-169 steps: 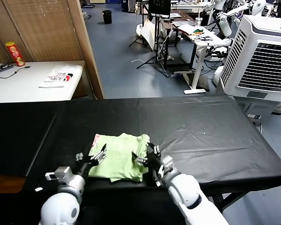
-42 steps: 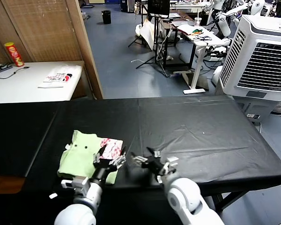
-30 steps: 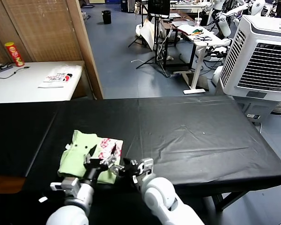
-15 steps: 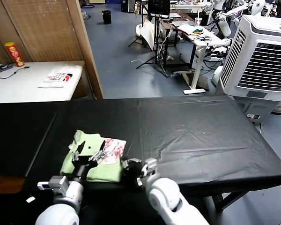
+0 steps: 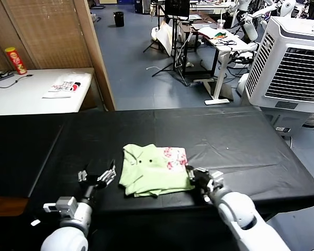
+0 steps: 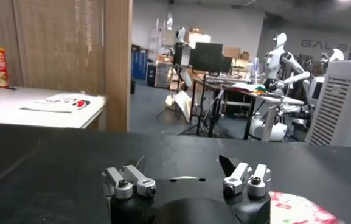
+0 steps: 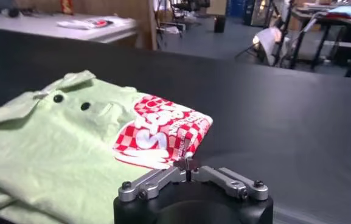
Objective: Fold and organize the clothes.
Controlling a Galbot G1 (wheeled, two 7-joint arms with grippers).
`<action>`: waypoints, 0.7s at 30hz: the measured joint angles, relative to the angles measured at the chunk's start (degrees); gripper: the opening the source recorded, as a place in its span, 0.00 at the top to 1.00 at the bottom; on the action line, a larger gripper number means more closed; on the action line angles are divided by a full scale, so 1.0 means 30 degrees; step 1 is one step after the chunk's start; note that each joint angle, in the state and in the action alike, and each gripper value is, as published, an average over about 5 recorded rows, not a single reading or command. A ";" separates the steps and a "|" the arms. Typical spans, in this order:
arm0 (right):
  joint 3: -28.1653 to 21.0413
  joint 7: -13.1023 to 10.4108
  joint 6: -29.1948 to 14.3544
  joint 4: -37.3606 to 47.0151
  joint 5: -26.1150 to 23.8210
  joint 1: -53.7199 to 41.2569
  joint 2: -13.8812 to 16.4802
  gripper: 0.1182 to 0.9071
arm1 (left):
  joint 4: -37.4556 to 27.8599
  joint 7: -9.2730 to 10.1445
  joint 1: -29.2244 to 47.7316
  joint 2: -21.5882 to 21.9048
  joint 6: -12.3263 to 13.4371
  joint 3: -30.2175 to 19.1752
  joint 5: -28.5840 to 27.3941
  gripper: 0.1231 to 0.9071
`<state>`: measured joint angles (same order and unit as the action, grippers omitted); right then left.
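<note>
Right gripper (image 5: 198,180) sits low on the black worktop (image 5: 240,151), its jaws drawn nearly together at the near right edge of the folded shirt (image 5: 153,170). From its wrist camera the fingertips (image 7: 187,165) meet just in front of the shirt's (image 7: 72,140) hem, beside the red-and-white checked patch (image 7: 163,129); whether a fold of cloth is pinched between them cannot be told.

Left gripper (image 5: 98,177) is raised above the worktop just to the left of the shirt, apart from it, with its fingers spread wide and nothing between them. Its own wrist camera shows the two finger pairs (image 6: 129,181) standing well apart over bare black cloth, with a corner of the printed patch (image 6: 297,210) showing at the edge.

The pale green polo shirt lies folded into a rough rectangle near the front middle of the worktop, between the two grippers. Its collar, with two small dark buttons (image 5: 149,161), is on the left part, and the patch (image 5: 174,157) faces up on the right part. The lower edge is a little uneven, with layers peeking out.

Beyond the worktop, on a white table (image 5: 26,97) to the left, lie a folded white item (image 5: 65,87) with red and black print and a red can (image 5: 15,59).
</note>
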<state>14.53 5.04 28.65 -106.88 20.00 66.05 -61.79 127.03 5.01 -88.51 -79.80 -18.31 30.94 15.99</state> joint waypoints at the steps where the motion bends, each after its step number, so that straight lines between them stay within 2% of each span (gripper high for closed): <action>1: 0.0241 0.0014 -0.0033 -0.0108 0.0023 0.0126 0.0157 0.88 | -0.0059 -0.0015 -0.0016 0.0056 0.0145 0.0000 0.0070 0.14; 4: 0.0885 -0.0399 -0.0408 -0.0607 0.0062 0.0614 0.0365 0.70 | -0.0270 -0.0146 -0.0099 0.0241 0.0843 0.0011 0.0259 0.14; 8: 0.1757 -0.1514 -0.1585 -0.1515 -0.0088 0.1622 0.0269 0.43 | -0.0664 -0.0266 -0.0334 0.0597 0.1917 -0.0028 0.0204 0.14; 11: 0.2453 -0.2318 -0.2827 -0.2249 -0.0441 0.2671 0.0044 0.24 | -0.0838 -0.0074 -0.0559 0.0871 0.2215 -0.0133 0.0124 0.14; 14: 0.3061 -0.2822 -0.4408 -0.2896 -0.0923 0.3995 -0.0223 0.15 | -0.0822 0.0084 -0.0817 0.1180 0.2276 -0.0163 0.0097 0.14; 21: 0.4103 -0.3932 -0.9158 -0.3598 -0.3103 0.7832 -0.0871 0.14 | -0.0475 0.0175 -0.2014 0.2302 0.2721 0.0209 0.0169 0.14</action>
<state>26.84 -6.75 1.18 -117.68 10.69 89.54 -64.40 125.61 5.53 -94.55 -72.89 -10.14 31.56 16.50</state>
